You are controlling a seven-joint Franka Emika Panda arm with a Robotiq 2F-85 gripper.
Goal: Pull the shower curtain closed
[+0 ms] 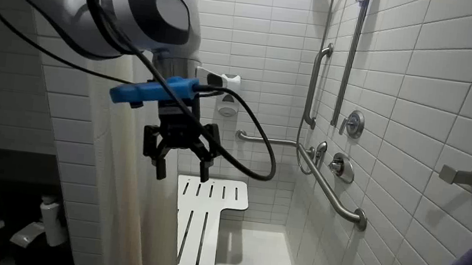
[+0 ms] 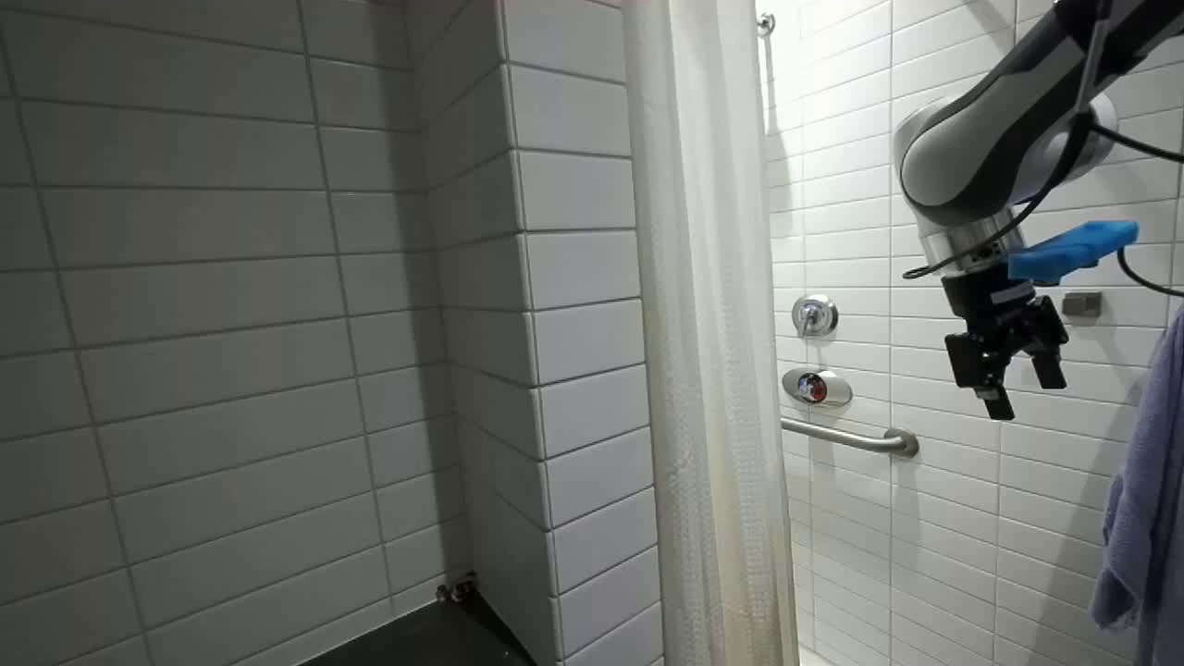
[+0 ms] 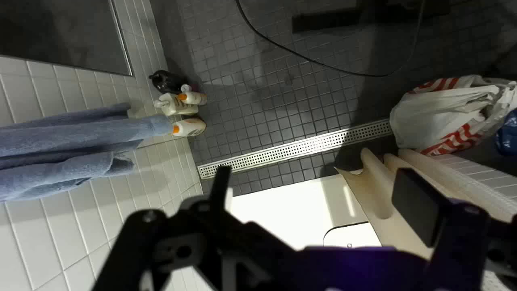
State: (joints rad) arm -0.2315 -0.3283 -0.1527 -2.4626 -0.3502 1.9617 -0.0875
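Note:
The off-white shower curtain hangs in soft vertical folds, bunched against the tiled wall corner, in both exterior views. In the wrist view its lower part shows on the right, partly hidden behind a finger. My gripper is open, with its fingers pointing down and nothing between them. In an exterior view the gripper is right of the curtain, with a gap between them. In the wrist view the gripper has its fingers wide apart, and the right finger overlaps the curtain; contact cannot be told.
A white slatted seat is behind the curtain. Steel grab bars and shower controls line the tiled wall. A purple-blue towel hangs there. Bottles and a plastic bag are on the floor.

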